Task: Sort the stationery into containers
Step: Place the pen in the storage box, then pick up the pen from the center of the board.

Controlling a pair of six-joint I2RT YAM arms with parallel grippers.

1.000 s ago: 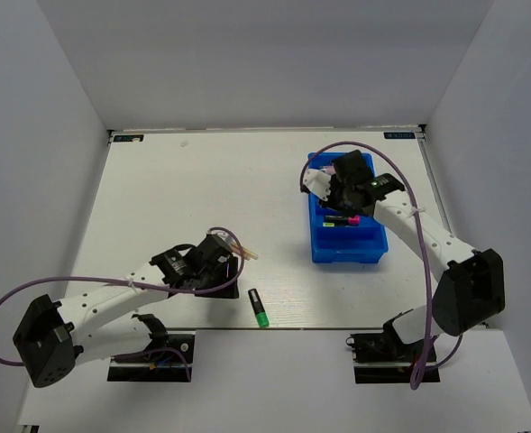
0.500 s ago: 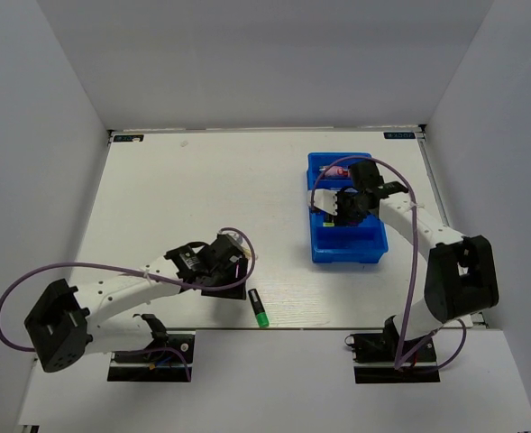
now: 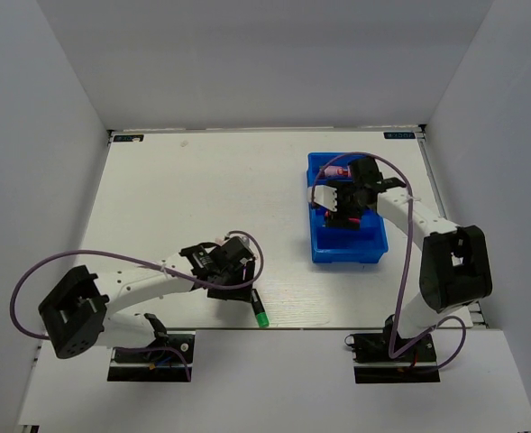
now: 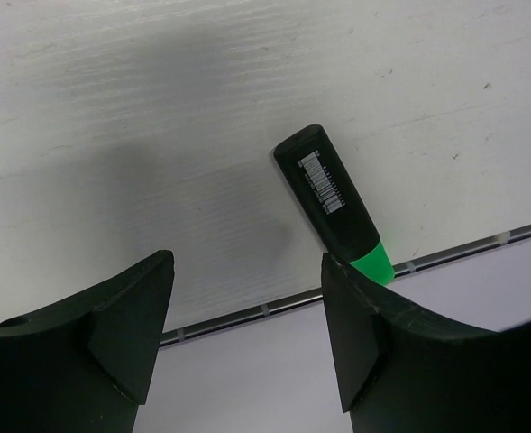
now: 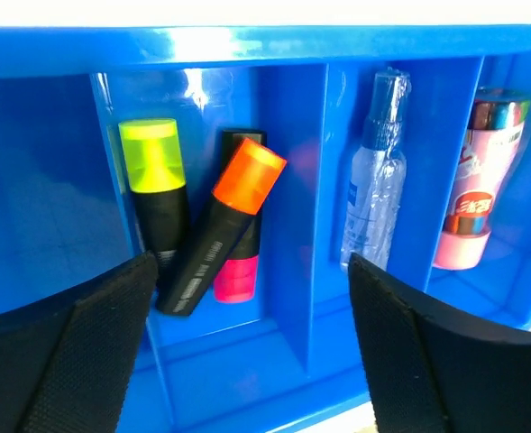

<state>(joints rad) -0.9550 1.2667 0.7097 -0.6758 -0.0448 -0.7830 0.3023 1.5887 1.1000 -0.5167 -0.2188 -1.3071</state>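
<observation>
A black highlighter with a green cap (image 4: 331, 200) lies on the white table near its front edge (image 3: 259, 308). My left gripper (image 4: 247, 267) hangs open just left of it with nothing between its fingers (image 3: 236, 281). The blue bin (image 3: 348, 244) stands at the right. My right gripper (image 5: 251, 271) is open and empty above the bin (image 3: 340, 209). One compartment holds a yellow-capped highlighter (image 5: 157, 185), an orange-capped one (image 5: 222, 227) leaning across it, and a pink-capped one (image 5: 236, 276). Further compartments hold a clear-blue bottle (image 5: 377, 176) and a pink tube (image 5: 475, 185).
The table's front edge with its metal strip (image 4: 247, 314) runs right below the left fingers. Blue dividers (image 5: 294, 180) split the bin into narrow slots. Purple cables (image 3: 130, 257) trail from both arms. White walls close in the table.
My right gripper has opened over the bin, where the orange-capped highlighter now lies loose. My left gripper has moved right, closer to the green-capped highlighter.
</observation>
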